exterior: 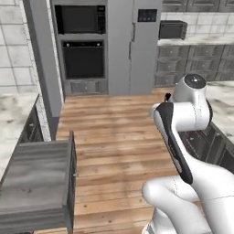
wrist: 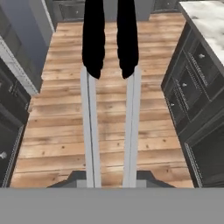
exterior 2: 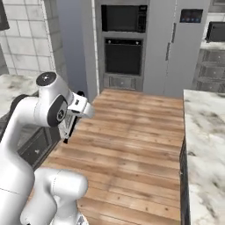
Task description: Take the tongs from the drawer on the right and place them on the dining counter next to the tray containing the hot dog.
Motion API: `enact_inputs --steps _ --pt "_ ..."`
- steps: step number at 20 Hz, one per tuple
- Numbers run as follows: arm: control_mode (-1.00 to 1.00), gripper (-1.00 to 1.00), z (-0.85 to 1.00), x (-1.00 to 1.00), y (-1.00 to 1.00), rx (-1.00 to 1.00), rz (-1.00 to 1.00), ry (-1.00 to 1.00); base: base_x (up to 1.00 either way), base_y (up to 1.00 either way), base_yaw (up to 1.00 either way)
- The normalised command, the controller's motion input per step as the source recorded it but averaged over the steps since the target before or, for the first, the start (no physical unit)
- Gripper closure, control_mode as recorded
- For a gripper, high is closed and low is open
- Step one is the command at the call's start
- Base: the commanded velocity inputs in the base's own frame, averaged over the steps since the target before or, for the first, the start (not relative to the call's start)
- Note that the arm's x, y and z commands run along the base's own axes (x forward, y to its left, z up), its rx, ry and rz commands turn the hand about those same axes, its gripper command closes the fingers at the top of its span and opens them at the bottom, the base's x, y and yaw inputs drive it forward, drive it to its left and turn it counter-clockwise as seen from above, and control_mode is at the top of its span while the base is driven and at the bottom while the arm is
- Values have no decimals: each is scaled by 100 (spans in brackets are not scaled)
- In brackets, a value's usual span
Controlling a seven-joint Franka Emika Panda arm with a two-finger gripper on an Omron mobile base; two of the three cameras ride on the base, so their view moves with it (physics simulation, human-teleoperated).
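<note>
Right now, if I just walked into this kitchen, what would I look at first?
Probably the big white robot arm standing in the middle of the wooden floor. In the hand view its gripper is empty, its two long silvery fingers with black tips pointing out over the floor. You would also notice the open drawer sticking out at the lower left of the left base view, and the white marble counter on the right of the right base view.

The floor [exterior: 114, 132] is made of brown wood planks. At the back stands a tall grey wall with a black microwave [exterior: 80, 19] on top and a black oven [exterior: 83, 59] under it. Dark cabinets [wrist: 192, 92] line the side.
</note>
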Motion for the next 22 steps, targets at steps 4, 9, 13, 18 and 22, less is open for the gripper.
enact_inputs --steps 4,9,13,18,22 --pt "100 100 0 0 0 0 0 0 84 1 -17" --pt "100 100 0 0 0 0 0 0 98 18 -14" --pt "100 100 0 0 0 0 0 0 100 10 -14" --pt "100 100 0 0 0 0 0 0 100 2 -17" --pt "100 100 0 0 0 0 0 0 100 0 -21"
